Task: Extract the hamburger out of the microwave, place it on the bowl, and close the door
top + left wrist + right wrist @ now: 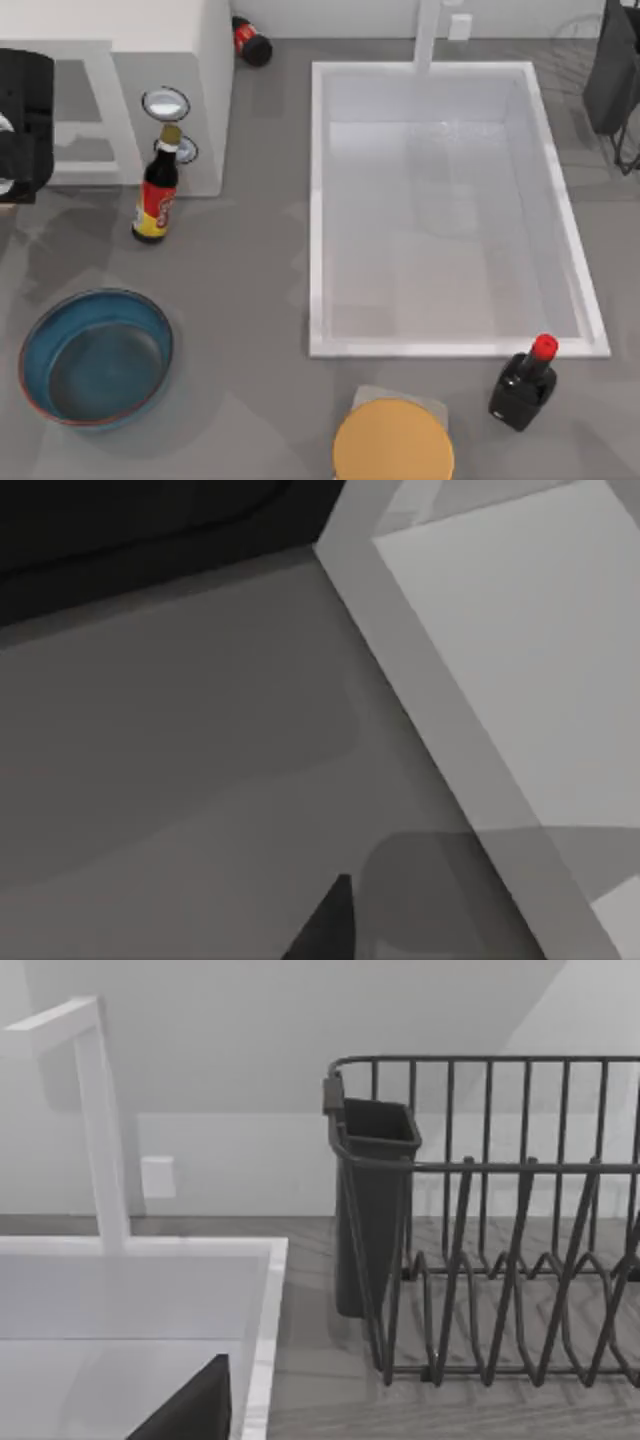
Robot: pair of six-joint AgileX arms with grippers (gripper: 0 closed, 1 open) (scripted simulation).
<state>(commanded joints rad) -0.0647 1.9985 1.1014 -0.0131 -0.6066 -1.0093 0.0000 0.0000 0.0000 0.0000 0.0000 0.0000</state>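
The white microwave (205,90) stands at the back left, its two silver-ringed knobs (166,103) facing the table. Its door (85,115), a white frame around a greyish window, lies just left of the knobs. My left arm (22,120) is a black mass at the left edge, right against that door. In the left wrist view a white frame bar (440,730) crosses a grey surface, with one dark fingertip (325,930) low down. The hamburger is hidden. The blue bowl (95,355) sits empty at the front left. My right arm (612,70) is out of the top view.
A brown sauce bottle (156,195) stands right before the knobs. A red-labelled bottle (250,42) lies to the right of the microwave. The white sink (450,340) takes up the middle and right. An orange disc (393,440) and a black red-capped bottle (523,385) stand in front. A dish rack (500,1240) stands behind.
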